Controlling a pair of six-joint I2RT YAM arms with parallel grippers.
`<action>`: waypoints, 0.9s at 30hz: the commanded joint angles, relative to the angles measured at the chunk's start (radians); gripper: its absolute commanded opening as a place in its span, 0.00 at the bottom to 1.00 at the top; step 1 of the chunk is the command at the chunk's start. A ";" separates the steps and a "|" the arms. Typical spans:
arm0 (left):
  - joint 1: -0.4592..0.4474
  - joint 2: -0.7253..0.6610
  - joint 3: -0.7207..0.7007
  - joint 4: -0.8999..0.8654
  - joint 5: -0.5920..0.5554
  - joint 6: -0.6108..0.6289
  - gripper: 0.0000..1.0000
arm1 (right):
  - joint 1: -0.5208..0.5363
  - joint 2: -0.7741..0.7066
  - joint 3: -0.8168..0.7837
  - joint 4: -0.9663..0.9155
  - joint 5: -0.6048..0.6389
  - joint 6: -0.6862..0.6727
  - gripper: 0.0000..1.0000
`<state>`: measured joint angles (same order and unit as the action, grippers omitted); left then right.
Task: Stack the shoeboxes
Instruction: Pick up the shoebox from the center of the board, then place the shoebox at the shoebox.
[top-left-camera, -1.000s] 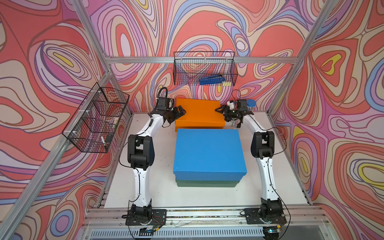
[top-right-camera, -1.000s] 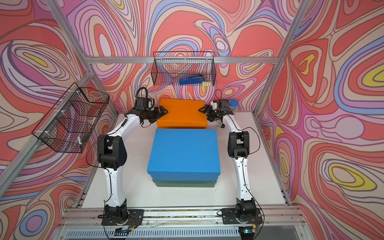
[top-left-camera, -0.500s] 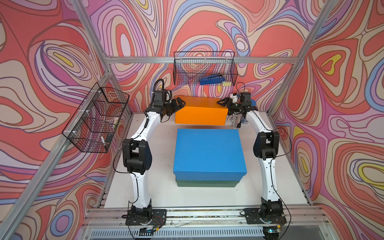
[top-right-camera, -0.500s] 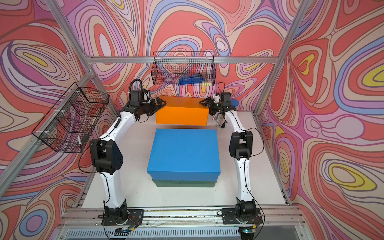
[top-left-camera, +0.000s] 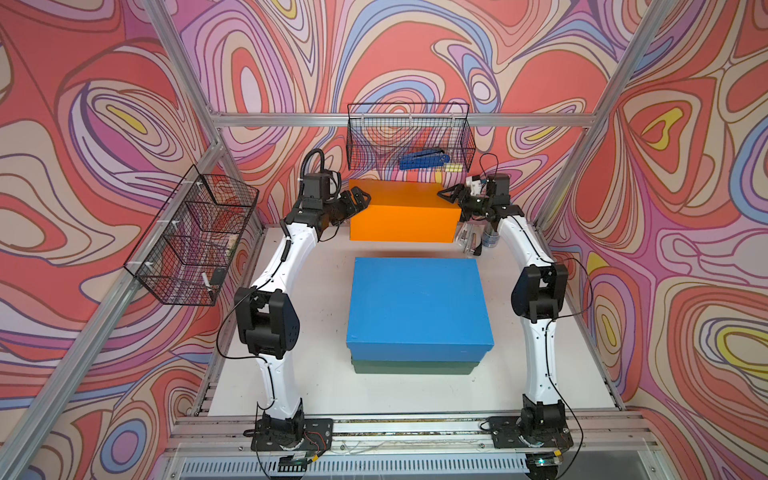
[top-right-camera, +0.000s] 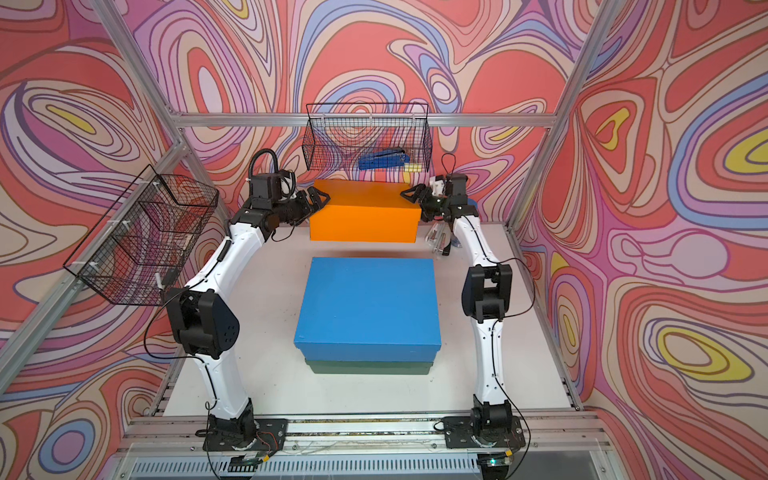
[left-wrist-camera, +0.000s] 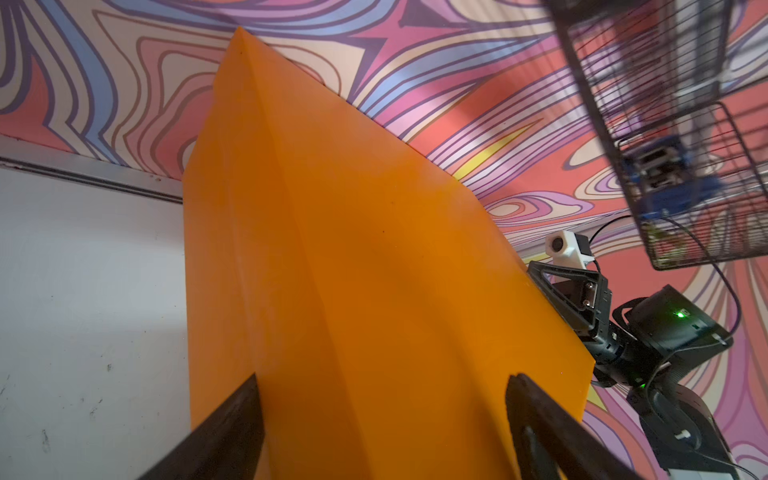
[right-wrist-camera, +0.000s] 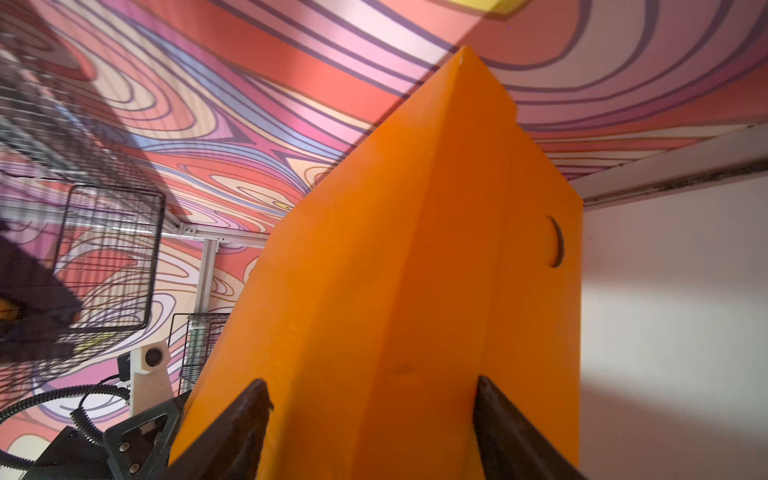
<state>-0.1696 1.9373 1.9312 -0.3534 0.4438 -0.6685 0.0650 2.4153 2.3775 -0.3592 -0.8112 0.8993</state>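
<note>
The orange shoebox (top-left-camera: 403, 216) (top-right-camera: 365, 220) hangs level in the air at the back of the table, held by its two short ends. My left gripper (top-left-camera: 360, 198) (left-wrist-camera: 382, 382) is wide open, pressed against its left end, one finger over the lid. My right gripper (top-left-camera: 451, 194) (right-wrist-camera: 372, 386) is pressed against its right end the same way. The orange box (left-wrist-camera: 353, 249) (right-wrist-camera: 415, 249) fills both wrist views between the black fingers. In front, mid-table, the blue shoebox (top-left-camera: 417, 307) (top-right-camera: 368, 307) lies on the dark green shoebox (top-left-camera: 411, 368) (top-right-camera: 368, 368), of which only the front edge shows.
A black wire basket (top-left-camera: 409, 137) with a blue tool (top-left-camera: 424, 160) hangs on the back wall just above the orange box. Another wire basket (top-left-camera: 195, 241) hangs on the left wall. Small clear items (top-left-camera: 469, 245) stand at the back right of the white table (top-left-camera: 324, 374).
Both arms have lifted the orange box off the table and raised it toward the back basket. The blue and green boxes have not moved.
</note>
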 joint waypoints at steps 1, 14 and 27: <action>-0.072 -0.043 -0.031 0.051 0.124 -0.033 0.89 | 0.057 -0.083 0.034 0.018 -0.115 0.026 0.78; -0.108 -0.119 -0.049 0.038 0.118 -0.027 0.87 | 0.062 -0.173 0.018 -0.027 -0.116 0.029 0.76; -0.134 -0.232 -0.124 -0.001 0.136 -0.013 0.87 | 0.086 -0.323 -0.110 -0.129 -0.124 -0.050 0.76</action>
<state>-0.2188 1.7336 1.8297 -0.3836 0.4152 -0.6846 0.0582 2.1548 2.2898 -0.4530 -0.7780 0.8635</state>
